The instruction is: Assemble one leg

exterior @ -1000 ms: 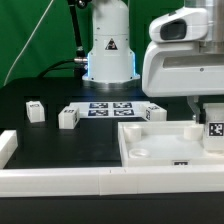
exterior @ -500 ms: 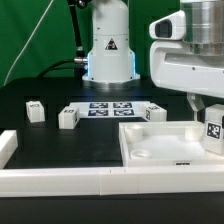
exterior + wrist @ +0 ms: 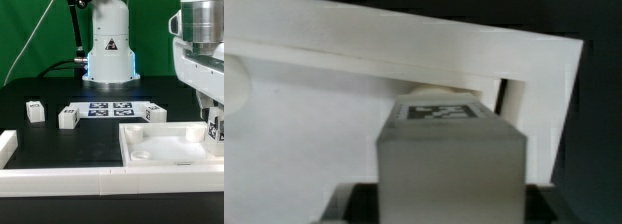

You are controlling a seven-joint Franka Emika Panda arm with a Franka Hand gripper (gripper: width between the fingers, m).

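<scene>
Missing the socket is no longer the main risk. The leg [image 3: 446, 160] stands in the white panel's corner socket, held by the hand. Pushing on from here could tip the leg in the grip or shove the panel across the desk [image 3: 60, 145].

A tilted leg is the main worry. In the wrist view it looks square to the fingers, but its lower end is hidden, so I cannot tell how well it lines up. The panel's rim also runs just beside the leg, so a sideways correction could knock one against the other.

The hand is closed down to the leg's width and has the leg clamped between its two fingers. The wrist view shows the leg filling the gap between them, with its black-and-white tag [image 3: 441, 110] at the end away from the wrist. Nothing else appears to touch the fingers. How firm the hold is cannot be read from these views, and a weak hold would let the leg slip upward under insertion force.

The spare legs [image 3: 68, 117] lie on the desk well apart from the hand, beyond the panel's other side, around the marker board [image 3: 110, 108]. They are out of the way of any descent.
</scene>
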